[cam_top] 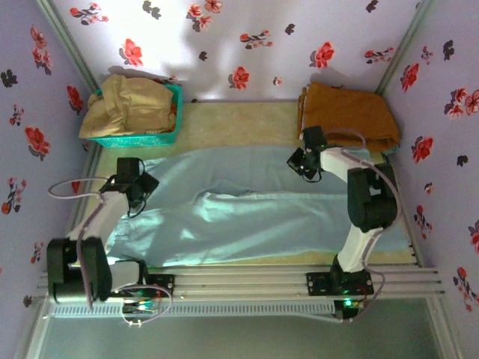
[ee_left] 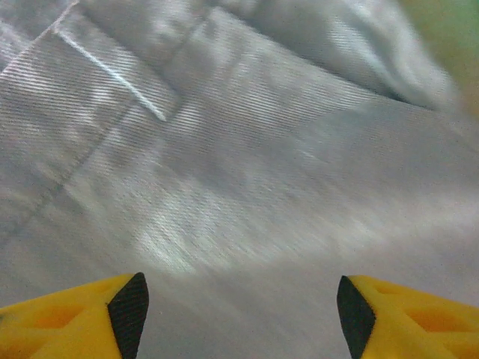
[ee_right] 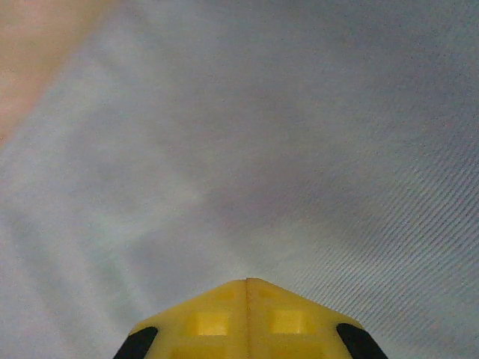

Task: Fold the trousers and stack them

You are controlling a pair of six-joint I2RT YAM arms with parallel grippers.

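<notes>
The trousers (cam_top: 254, 221) are one large pair in pale light-blue, of thin soft cloth, plain and without pattern. They lie spread out flat, just in front of the teal basket (cam_top: 150, 139), and stretch far to the right of it. A long crease with small wrinkles runs along the middle. From close, the cloth shows fine diagonal ribs and a stitched seam (ee_left: 112, 75).

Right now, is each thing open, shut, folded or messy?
trousers: spread out flat, unfolded, wrinkled in the middle.
left gripper: open, over the trousers.
right gripper: shut, over the trousers.
orange-brown garment: folded, at the table's far right.
beige garment: crumpled, heaped in the basket.
basket: upright, full.
</notes>
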